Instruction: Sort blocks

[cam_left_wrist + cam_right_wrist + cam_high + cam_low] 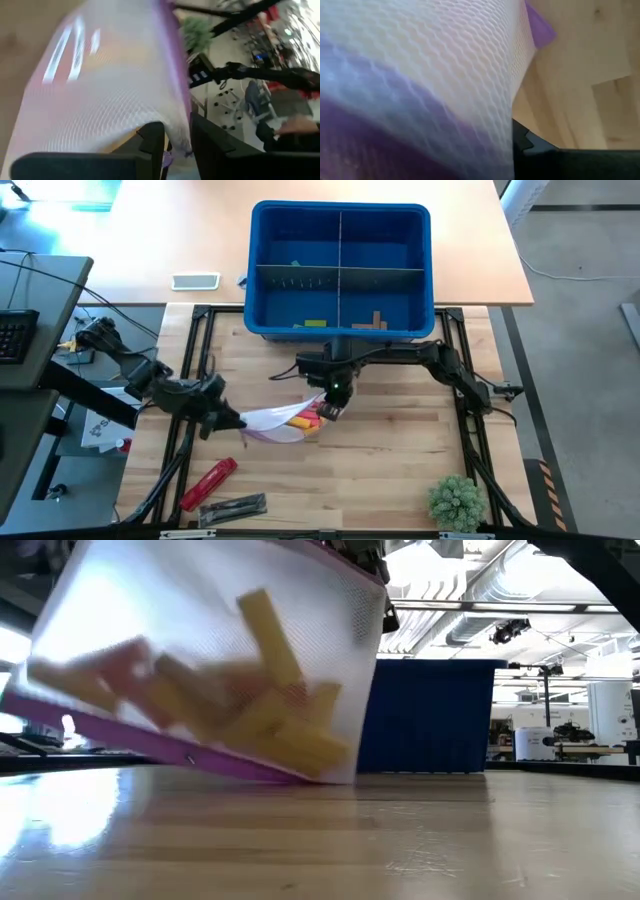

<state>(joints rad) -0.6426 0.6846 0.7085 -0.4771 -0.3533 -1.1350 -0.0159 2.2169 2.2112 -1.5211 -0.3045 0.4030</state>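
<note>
Lying between both grippers (bagged): blocks (308,418).

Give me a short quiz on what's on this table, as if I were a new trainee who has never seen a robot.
1. True or false: the mesh pouch lies flat on the table.
2. How many compartments does the blue bin have? A two, B four, C six.
3. What lies in the bin's near right compartment?

Key
1. False. It is tilted: the right gripper, jaws shut on it, holds one end up, and the left gripper is at the other end.
2. B.
3. Tan blocks.
</note>
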